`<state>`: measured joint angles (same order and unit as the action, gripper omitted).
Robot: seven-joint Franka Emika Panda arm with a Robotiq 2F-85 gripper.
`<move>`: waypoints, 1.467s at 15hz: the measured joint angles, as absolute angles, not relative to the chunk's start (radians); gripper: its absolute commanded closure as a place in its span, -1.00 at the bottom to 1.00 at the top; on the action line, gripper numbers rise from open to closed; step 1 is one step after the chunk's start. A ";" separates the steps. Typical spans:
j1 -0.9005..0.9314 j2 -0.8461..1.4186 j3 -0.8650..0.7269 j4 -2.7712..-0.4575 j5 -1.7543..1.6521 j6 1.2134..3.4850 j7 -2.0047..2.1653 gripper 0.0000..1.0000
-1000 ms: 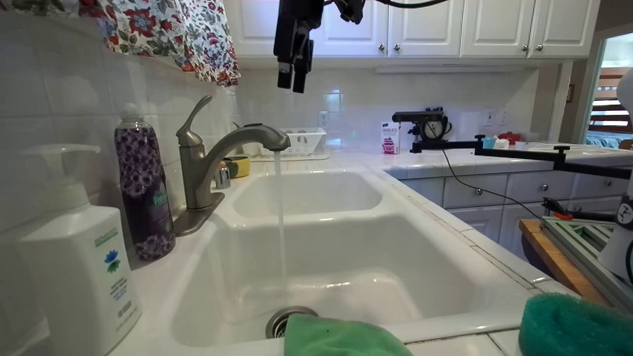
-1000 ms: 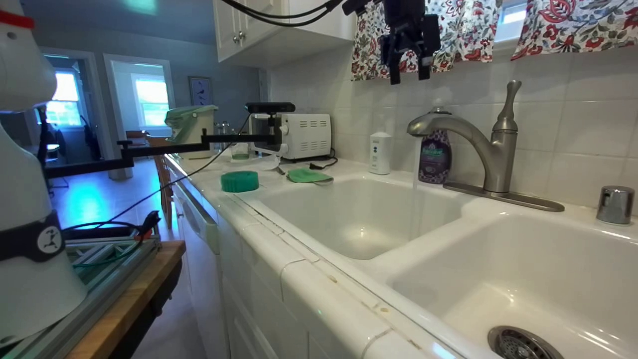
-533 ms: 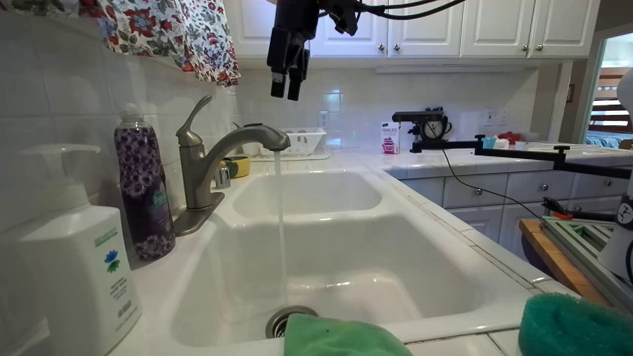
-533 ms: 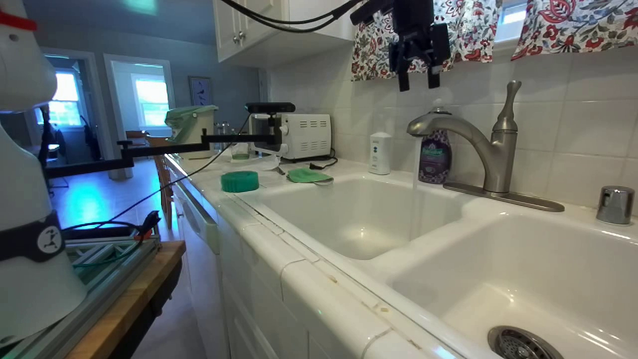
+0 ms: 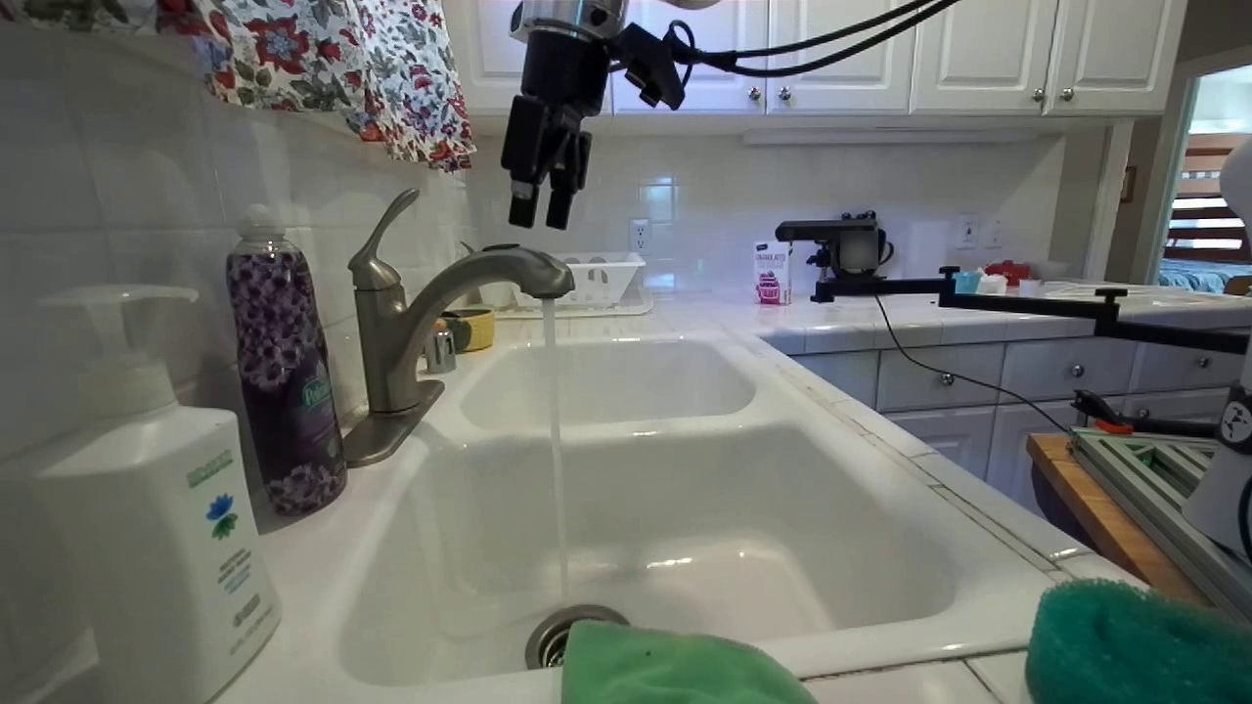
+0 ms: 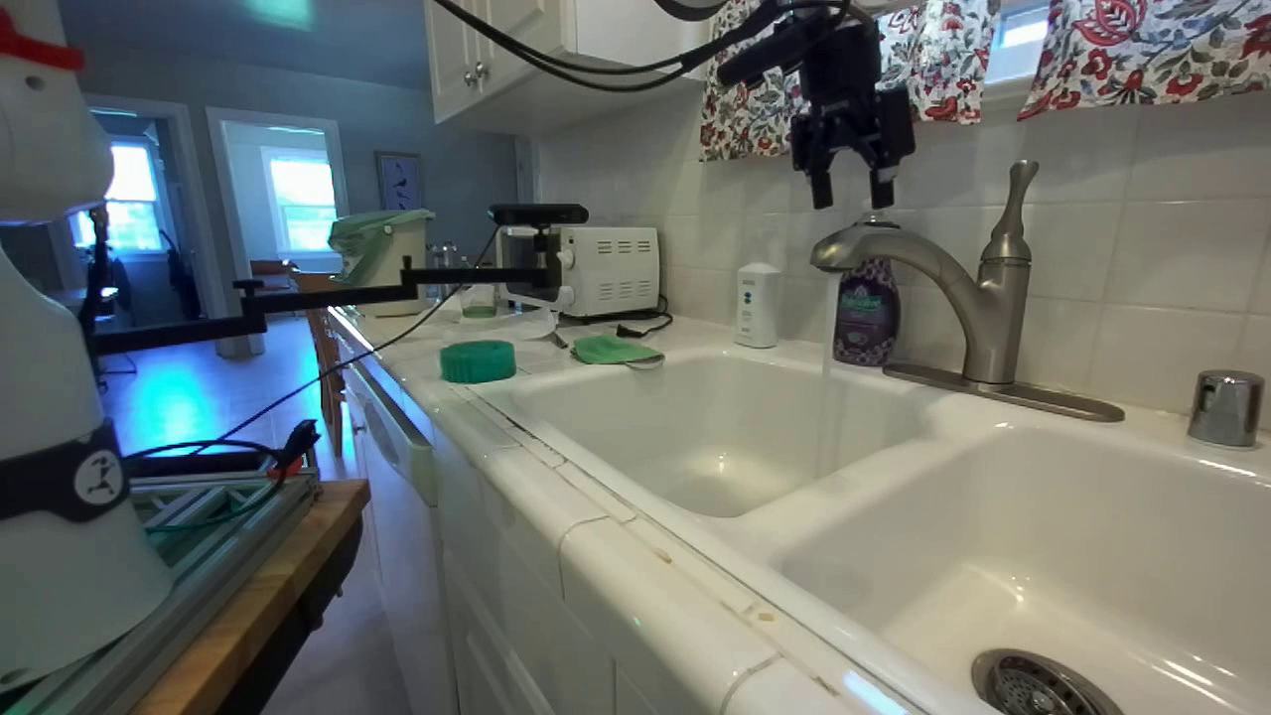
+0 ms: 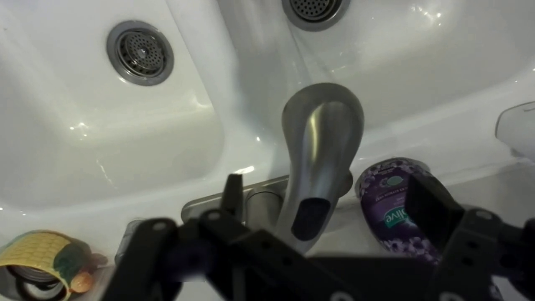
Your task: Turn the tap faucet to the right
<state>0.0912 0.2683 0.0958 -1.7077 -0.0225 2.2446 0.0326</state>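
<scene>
The black hand (image 6: 851, 205) hangs pointing down with a slight tilt, its two fingers (image 6: 821, 189) spread apart.

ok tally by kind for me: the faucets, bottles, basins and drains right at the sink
Faucet: 1
Bottles: 2 (purple bottle, white pump bottle)
Basins: 2 (in an exterior view, nearer basin, farther basin)
Drains: 2 (in the wrist view, left drain, right drain)
Total: 7
</scene>
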 measured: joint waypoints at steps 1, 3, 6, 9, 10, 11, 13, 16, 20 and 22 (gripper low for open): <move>0.091 0.276 0.096 -1.703 -0.022 2.248 0.033 -1.00; 0.091 0.288 0.096 -1.693 -0.021 2.255 0.033 -0.78; 0.092 0.303 0.096 -1.682 -0.015 2.263 0.033 -0.60; 0.092 0.313 0.097 -1.676 -0.007 2.263 0.033 -0.63; 0.092 0.316 0.097 -1.676 -0.005 2.263 0.033 -0.63; 0.092 0.319 0.097 -1.675 -0.003 2.263 0.033 -0.60; 0.092 0.323 0.097 -1.675 0.001 2.263 0.033 -0.56; 0.092 0.327 0.097 -1.675 0.012 2.263 0.033 -0.34; 0.092 0.328 0.097 -1.675 0.015 2.263 0.033 -0.24; 0.092 0.328 0.097 -1.675 0.015 2.263 0.033 -0.12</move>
<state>0.0922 0.3282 0.0974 -1.6754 0.0154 2.2633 0.0327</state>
